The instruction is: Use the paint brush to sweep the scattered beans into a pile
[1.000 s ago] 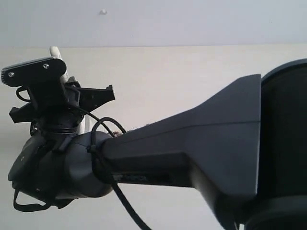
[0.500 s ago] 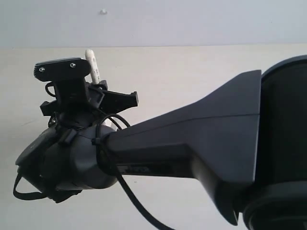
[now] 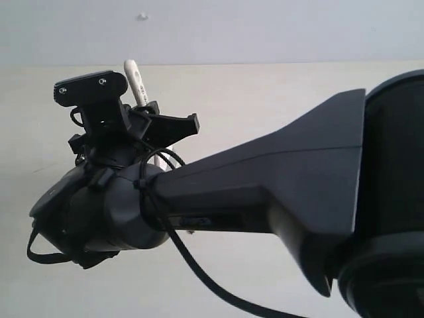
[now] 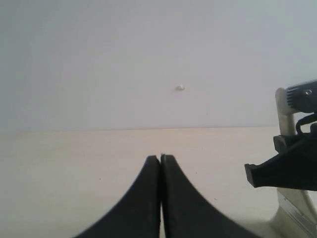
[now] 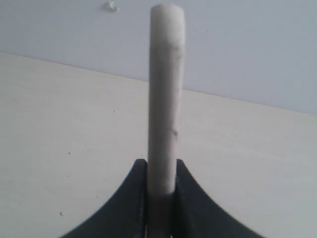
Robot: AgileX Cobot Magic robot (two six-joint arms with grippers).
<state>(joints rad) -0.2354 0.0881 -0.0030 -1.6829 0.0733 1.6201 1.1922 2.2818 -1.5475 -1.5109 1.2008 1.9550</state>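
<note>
Exterior view: the black right arm (image 3: 265, 192) fills most of the frame, reaching from the right edge across to the left. Its wrist camera mount (image 3: 89, 86) sits upper left. The paint brush (image 3: 133, 74) shows only as a pale handle tip poking up just behind the mount, tilted slightly left. The claw itself is partly hidden behind the wrist here. A black cable (image 3: 192, 268) loops down from the wrist toward the bottom centre.

Right wrist view: the right claw (image 5: 161, 167) is clamped on the brush handle. The handle stands up the centre of the frame with a black finger pressed on each side of it. The bristles are out of frame.

Left wrist view: the left claw (image 4: 160, 159) sits bottom centre with its tips pressed together, nothing between them. At the right edge the brush handle rises behind the other arm's black mount, and the silver ferrule (image 4: 293, 214) shows at lower right.

The cream surface (image 3: 278, 93) runs back to a pale grey wall (image 3: 265, 30). A small white speck (image 3: 142, 16) is on the wall, upper left in the exterior view.
</note>
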